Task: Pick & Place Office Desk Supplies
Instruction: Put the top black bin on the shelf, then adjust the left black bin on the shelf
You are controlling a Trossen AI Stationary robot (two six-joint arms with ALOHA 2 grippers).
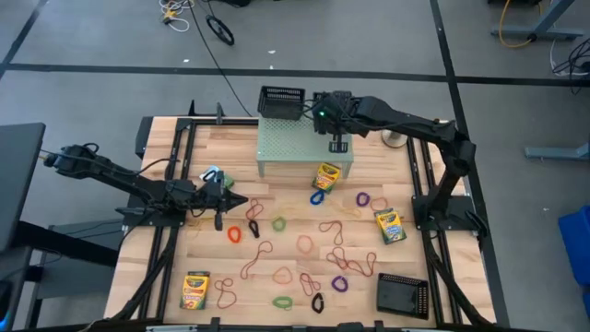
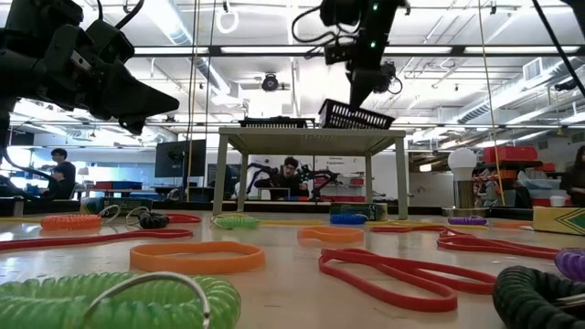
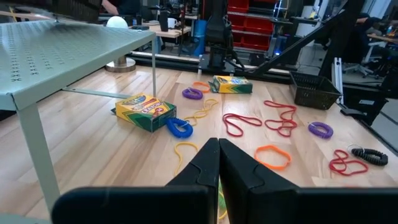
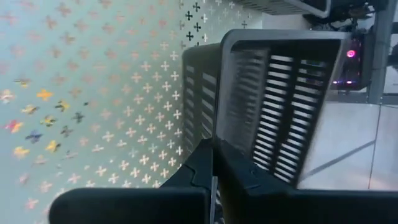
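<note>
Nearest the front edge of the pale wooden counter (image 1: 277, 138) lie a yellow-and-green crayon box (image 1: 195, 290) at the left corner and a flat black mesh tray (image 1: 403, 295) at the right corner. Thin rubber-band loops (image 1: 297, 267) in red, orange, green, purple and black are scattered flat between them and across the middle of the counter.

Farther in, the left hand (image 1: 228, 200) hangs above the boards at the left side, its two dark fingers (image 3: 239, 163) pressed together with nothing between them. A second crayon box (image 1: 390, 225) lies on the right side of the counter. A third crayon box (image 1: 327, 175) lies just in front of the pale green perforated metal riser (image 1: 300, 143), with a blue coiled band (image 1: 318, 196) touching its near side.

At the back, the right hand (image 1: 338, 146) is over the riser's top, its fingers (image 4: 239, 171) drawn together. From this arm's own camera they sit right at the rim of a black mesh basket (image 1: 281, 103), and whether they pinch its wall cannot be told. The basket stands tilted at the riser's far edge.
</note>
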